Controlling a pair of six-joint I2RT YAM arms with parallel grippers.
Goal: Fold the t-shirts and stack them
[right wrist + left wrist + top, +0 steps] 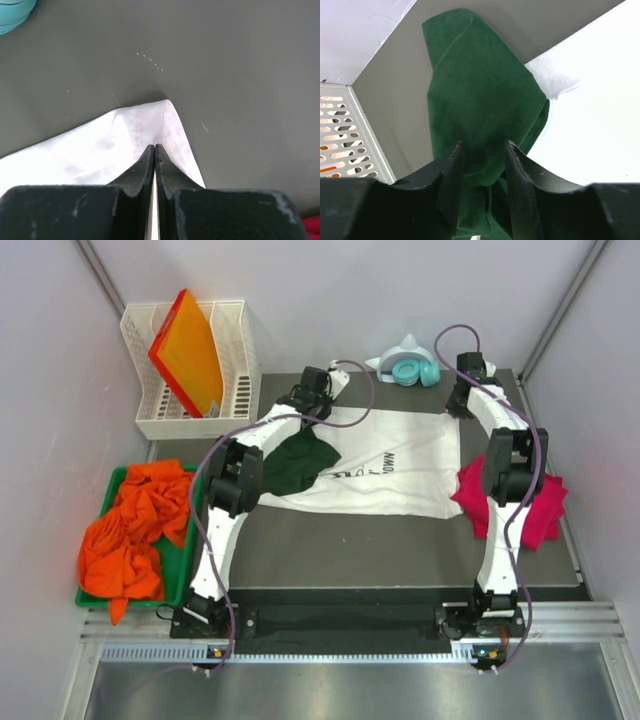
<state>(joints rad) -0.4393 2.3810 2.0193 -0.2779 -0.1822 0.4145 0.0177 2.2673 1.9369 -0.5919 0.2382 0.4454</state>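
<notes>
Pinching the far-right corner of the white tee, spread flat mid-table, R gripper has fingers pressed together, while L gripper is closing on a bunched green tee overlapping its left edge.

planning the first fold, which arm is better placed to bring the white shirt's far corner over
Right: the right pincer is already shut on the far corner of the white shirt, while the left pincer has the green shirt between its fingers.
</notes>
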